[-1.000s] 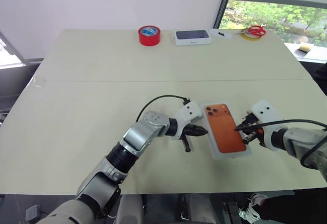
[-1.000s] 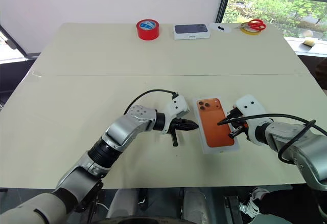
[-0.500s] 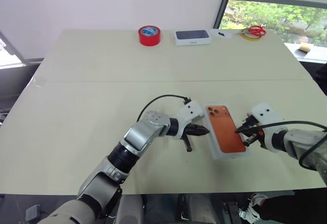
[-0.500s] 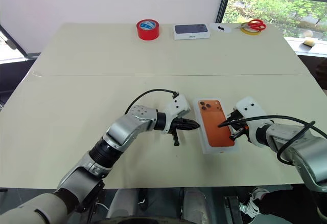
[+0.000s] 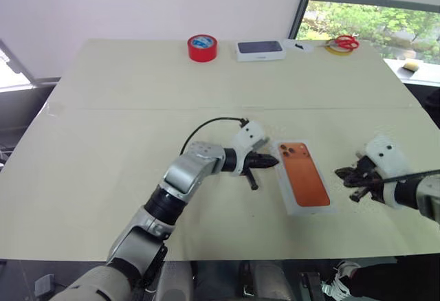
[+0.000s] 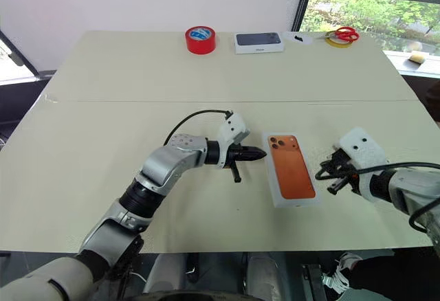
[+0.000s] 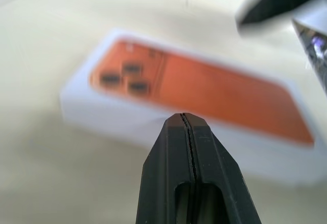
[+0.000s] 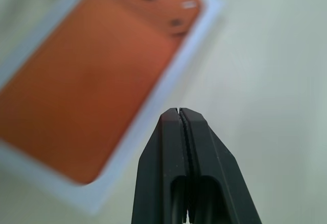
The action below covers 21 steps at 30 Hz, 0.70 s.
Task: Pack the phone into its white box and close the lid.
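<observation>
— Near the table's front edge, what's lying between the two arms?

— That's the phone's white box, with the orange phone's back pictured on its lid, the camera block at the far corner. The picture is printed on the lid, whose thin white border shows all round it. The box sits on the table [image 5: 124, 108], slightly skewed, and it is closed.

— And the grippers?

— The left gripper [image 5: 273, 161] hangs just beside the box's left long edge, near the camera end, pointing toward it. Its two black fingers are pressed together with nothing between them; the left wrist view shows the seam between them tight, with the closed box just beyond the tips. I can't tell whether the tips touch the box.

— The right one?

— The right gripper [image 5: 342, 172] is off to the box's right side, clearly apart from it, aimed back toward it. Its fingers are pressed together as well and empty; the right wrist view shows them closed over bare table, with the orange picture on the lid past them.

— Anything else on the table?

— Along the far edge, well away: a red roll of tape [image 5: 201, 47], a closed white box with a dark top [image 5: 259, 50] beside it, and red-handled scissors [image 5: 344, 41] lying on a yellow ring near the window.
</observation>
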Available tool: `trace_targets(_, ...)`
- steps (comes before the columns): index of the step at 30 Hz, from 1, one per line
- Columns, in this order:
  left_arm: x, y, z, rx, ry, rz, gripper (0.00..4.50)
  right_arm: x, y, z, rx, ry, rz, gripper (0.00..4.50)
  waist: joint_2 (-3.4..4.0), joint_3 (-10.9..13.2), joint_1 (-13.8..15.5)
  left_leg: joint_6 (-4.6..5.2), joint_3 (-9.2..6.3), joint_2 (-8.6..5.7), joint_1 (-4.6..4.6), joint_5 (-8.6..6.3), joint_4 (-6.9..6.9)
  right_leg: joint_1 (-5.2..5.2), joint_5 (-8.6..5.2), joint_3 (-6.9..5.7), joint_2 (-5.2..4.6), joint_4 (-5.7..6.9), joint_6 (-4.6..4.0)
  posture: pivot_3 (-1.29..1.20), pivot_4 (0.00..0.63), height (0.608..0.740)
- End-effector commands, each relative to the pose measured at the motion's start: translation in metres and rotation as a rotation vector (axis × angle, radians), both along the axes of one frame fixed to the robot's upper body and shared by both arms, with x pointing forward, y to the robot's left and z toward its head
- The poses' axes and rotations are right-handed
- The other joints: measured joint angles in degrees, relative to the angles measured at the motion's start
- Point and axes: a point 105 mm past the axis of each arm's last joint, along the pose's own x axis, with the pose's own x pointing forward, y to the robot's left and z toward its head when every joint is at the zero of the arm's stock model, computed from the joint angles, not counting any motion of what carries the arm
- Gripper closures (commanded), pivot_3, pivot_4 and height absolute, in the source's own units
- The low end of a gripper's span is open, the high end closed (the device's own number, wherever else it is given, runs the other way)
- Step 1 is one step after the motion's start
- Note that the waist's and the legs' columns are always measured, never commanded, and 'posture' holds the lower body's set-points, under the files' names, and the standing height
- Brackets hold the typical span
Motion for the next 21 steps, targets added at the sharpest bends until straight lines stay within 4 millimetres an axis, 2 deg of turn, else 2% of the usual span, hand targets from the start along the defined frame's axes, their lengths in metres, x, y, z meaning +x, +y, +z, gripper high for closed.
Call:
trace_targets(1, -0.001, -0.012, 0.002, 0.013, -0.017, -0.016, 4.5, -0.007, 0.012, 0.0, 0.009, -0.017, 0.059, 4.46, 0.0, 0.0, -0.25, 0.0, 0.0, 0.0, 0.0, 0.0, 0.0, 0.0, 0.0, 0.0, 0.0, 0.0, 0.0, 0.0, 0.15, 0.73)
trace_targets(6, 0.003, -0.016, -0.018, 0.132, 0.001, 0.002, 4.5, -0.014, 0.014, -0.019, 0.0, 0.032, 0.044, 4.46, 0.01, -0.01, -0.37, 0.0, -0.01, 0.01, 0.05, 0.0, -0.03, -0.02, 0.0, 0.0, 0.02, 0.02, 0.0, 0.0, 0.15, 0.73)
trace_targets(10, 0.003, -0.01, -0.021, 0.148, -0.001, 0.004, 4.5, -0.013, 0.013, -0.024, -0.001, 0.039, 0.02, 4.46, 0.0, -0.01, -0.35, 0.0, -0.02, 0.01, 0.05, 0.0, -0.02, 0.01, 0.0, 0.01, 0.01, 0.02, -0.01, 0.0, 0.15, 0.73)
trace_targets(13, 0.012, 0.003, -0.014, 0.097, 0.015, 0.059, 4.5, -0.01, 0.01, -0.018, -0.012, -0.011, 0.012, 4.46, 0.01, -0.01, -0.37, 0.0, -0.04, 0.01, 0.06, 0.0, -0.02, 0.02, 0.0, 0.01, 0.02, 0.02, -0.01, 0.0, 0.15, 0.73)
trace_targets(15, 0.021, 0.016, -0.002, 0.043, 0.0, 0.108, 4.5, 0.001, -0.002, -0.006, -0.032, -0.097, -0.041, 4.46, 0.01, -0.01, -0.44, 0.0, -0.04, 0.01, 0.05, 0.0, -0.02, 0.01, 0.0, 0.01, 0.02, 0.02, -0.01, 0.0, 0.15, 0.73)
trace_targets(17, 0.032, 0.04, 0.011, -0.004, -0.043, 0.181, 4.5, 0.017, -0.026, 0.013, -0.033, -0.241, -0.158, 4.46, 0.01, -0.01, -0.63, 0.0, -0.04, 0.02, 0.06, 0.0, -0.03, -0.02, 0.0, 0.02, 0.02, 0.04, -0.01, 0.0, 0.15, 0.73)
trace_targets(19, 0.042, 0.068, 0.018, -0.016, -0.086, 0.26, 4.5, 0.026, -0.044, 0.027, -0.04, -0.339, -0.228, 4.46, 0.06, -0.03, -0.5, -0.01, -0.03, 0.04, 0.06, 0.01, -0.03, -0.03, 0.0, 0.02, 0.03, 0.05, -0.01, 0.0, 0.15, 0.73)
trace_targets(21, 0.052, 0.105, 0.021, -0.012, -0.122, 0.36, 4.5, 0.028, -0.05, 0.034, -0.002, -0.368, -0.227, 4.46, 0.06, -0.03, -0.37, -0.02, 0.01, 0.03, 0.06, 0.01, -0.05, -0.04, 0.0, 0.02, 0.02, 0.06, -0.01, 0.0, 0.15, 0.73)
